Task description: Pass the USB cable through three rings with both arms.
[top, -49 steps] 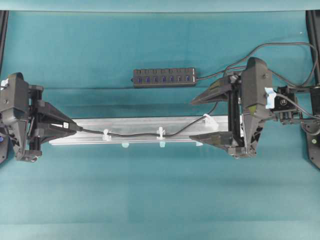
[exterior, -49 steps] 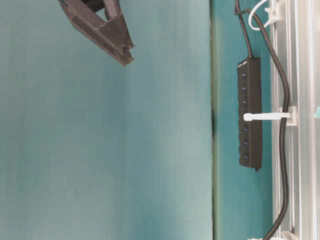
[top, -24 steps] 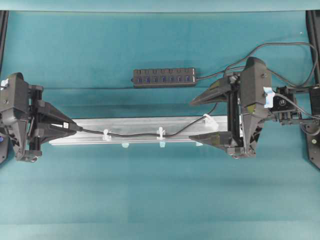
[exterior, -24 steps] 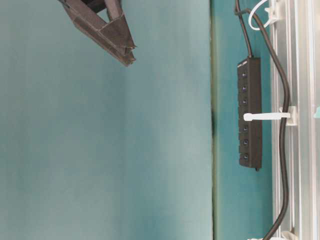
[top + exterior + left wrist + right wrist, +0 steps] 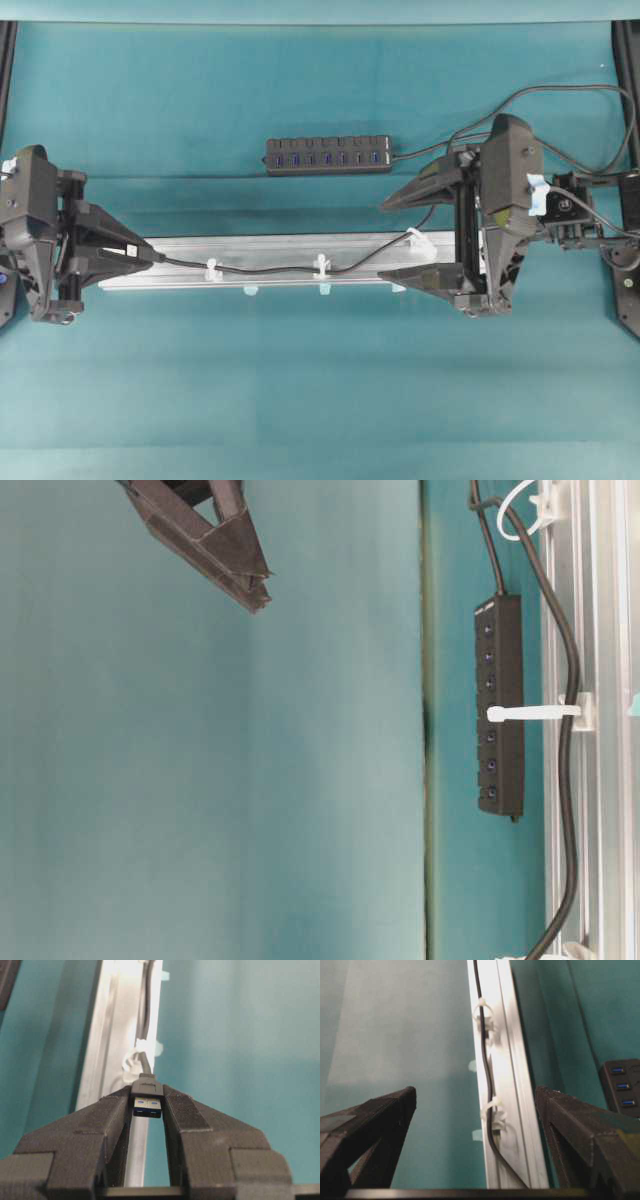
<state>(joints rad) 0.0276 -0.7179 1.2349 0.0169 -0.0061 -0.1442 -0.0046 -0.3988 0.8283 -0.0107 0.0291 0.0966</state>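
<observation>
The USB cable (image 5: pixel 270 268) lies along the rail (image 5: pixel 260 246) through all three rings (image 5: pixel 321 265), and its plug is pinched in the left gripper (image 5: pixel 147 1105) just off the rail's left end. The right gripper (image 5: pixel 400 240) hangs wide and empty over the right end. Threading looks done; next is probably a gentle release.

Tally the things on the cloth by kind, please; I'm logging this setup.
White rings on the rail: 3
Aluminium rail: 1
USB cable, its plug held by the left gripper: 1
USB hub: 1
Pale blue tabs by the rail: 3
Total: 9
</observation>
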